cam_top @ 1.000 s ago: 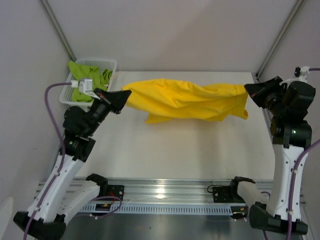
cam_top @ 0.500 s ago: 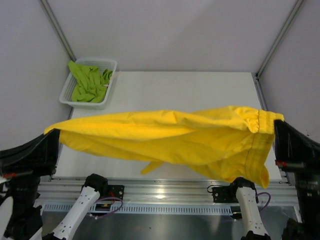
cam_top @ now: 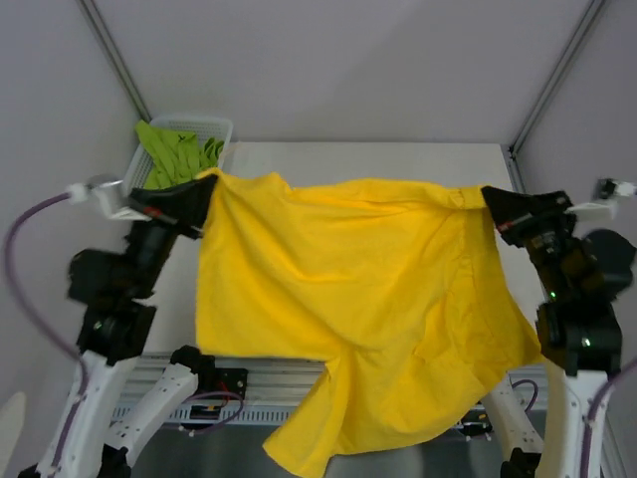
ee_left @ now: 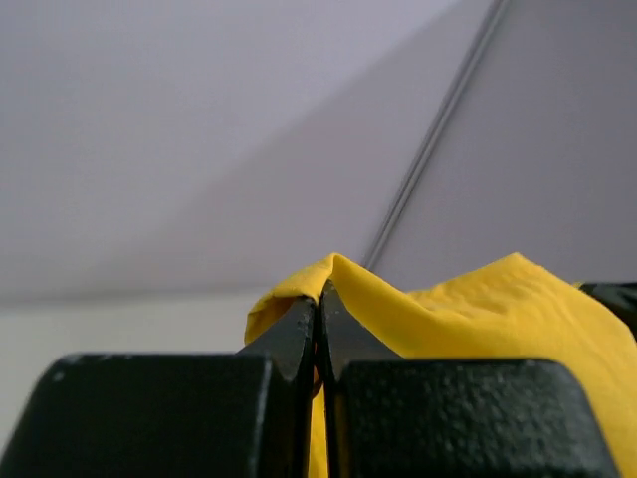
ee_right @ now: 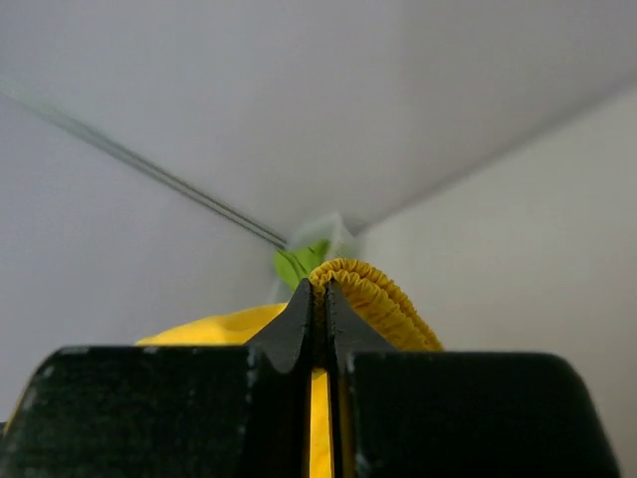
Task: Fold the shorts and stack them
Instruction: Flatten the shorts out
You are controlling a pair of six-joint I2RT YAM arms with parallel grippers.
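The yellow shorts (cam_top: 348,299) hang spread out in the air between my two grippers, high above the table, and drape down past the near edge. My left gripper (cam_top: 204,189) is shut on their left top corner, seen pinched in the left wrist view (ee_left: 320,294). My right gripper (cam_top: 488,199) is shut on the gathered elastic waistband at their right top corner (ee_right: 368,294). The lime green shorts (cam_top: 177,154) lie crumpled in the white mesh basket (cam_top: 224,127) at the back left; they also show small in the right wrist view (ee_right: 299,261).
The white table (cam_top: 378,159) shows behind the hanging cloth and in strips beside it. Grey enclosure walls and slanted frame posts (cam_top: 552,80) stand at the back corners. The aluminium rail with the arm bases (cam_top: 239,383) runs along the near edge, partly covered by cloth.
Both grippers swung up and then back down, carrying the yellow shorts. The cloth went from a stretched horizontal band to a wide sheet hanging open.
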